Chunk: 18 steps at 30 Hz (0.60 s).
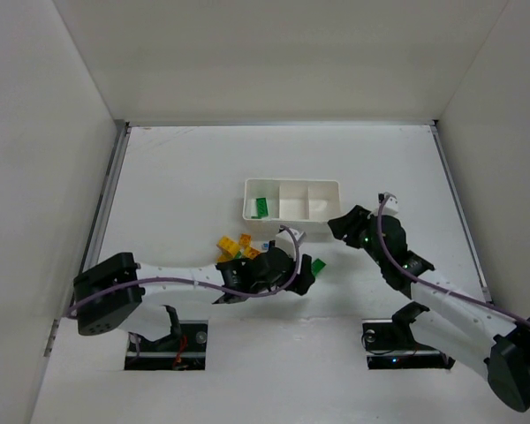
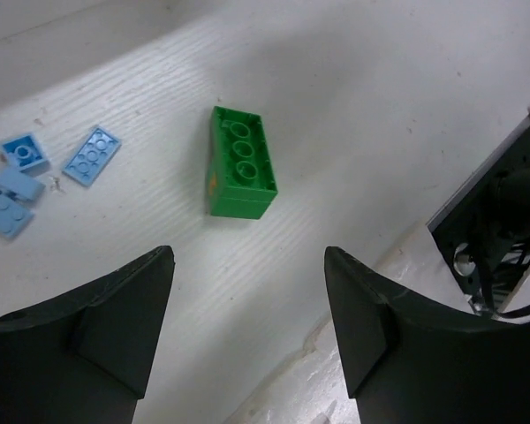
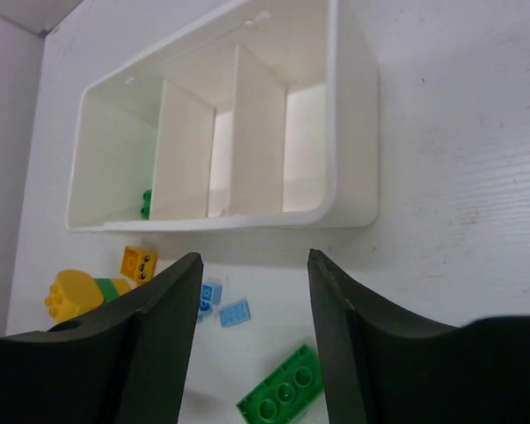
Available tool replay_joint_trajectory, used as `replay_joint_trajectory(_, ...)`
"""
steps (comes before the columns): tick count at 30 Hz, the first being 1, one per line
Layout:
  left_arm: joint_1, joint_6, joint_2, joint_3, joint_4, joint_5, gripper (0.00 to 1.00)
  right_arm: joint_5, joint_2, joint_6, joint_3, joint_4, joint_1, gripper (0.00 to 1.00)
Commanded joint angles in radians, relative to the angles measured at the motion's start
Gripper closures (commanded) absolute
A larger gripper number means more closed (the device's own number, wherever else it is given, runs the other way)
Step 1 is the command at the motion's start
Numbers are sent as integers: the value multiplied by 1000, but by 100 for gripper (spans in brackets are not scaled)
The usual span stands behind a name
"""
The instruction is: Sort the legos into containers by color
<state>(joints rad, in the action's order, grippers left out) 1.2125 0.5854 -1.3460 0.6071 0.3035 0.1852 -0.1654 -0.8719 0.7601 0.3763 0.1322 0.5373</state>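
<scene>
Hovering left end effector over green lego

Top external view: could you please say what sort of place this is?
Probably a robot test cell: plain white walls box in a white table, two robot arms sit at its near edge, plus a white three-compartment plastic tray.

White tray, green brick, yellow-orange bricks (blue plates, too).
</scene>
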Motion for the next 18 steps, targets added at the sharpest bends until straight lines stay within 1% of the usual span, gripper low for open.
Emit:
replay_joint_trajectory(1, 31, -76, -28, 54, 23, 68, 33, 13, 2, 4, 1, 4, -13, 40)
replay_joint_trajectory(6, 49, -130, -125, 95, 32, 95, 33, 56, -3, 4, 9, 33, -21, 34)
replay_joint_trajectory(10, 61, -173, -203, 120, 80, 123, 34, 99, 1, 7, 12, 50, -40, 34)
replay_joint_trajectory(14, 61, -185, -257, 122, 141, 138, 36, 142, -3, 7, 6, 75, -58, 34)
replay_joint_trajectory(18, 58, -187, -285, 123, 184, 140, 41, 156, -9, 8, -5, 95, -64, 34)
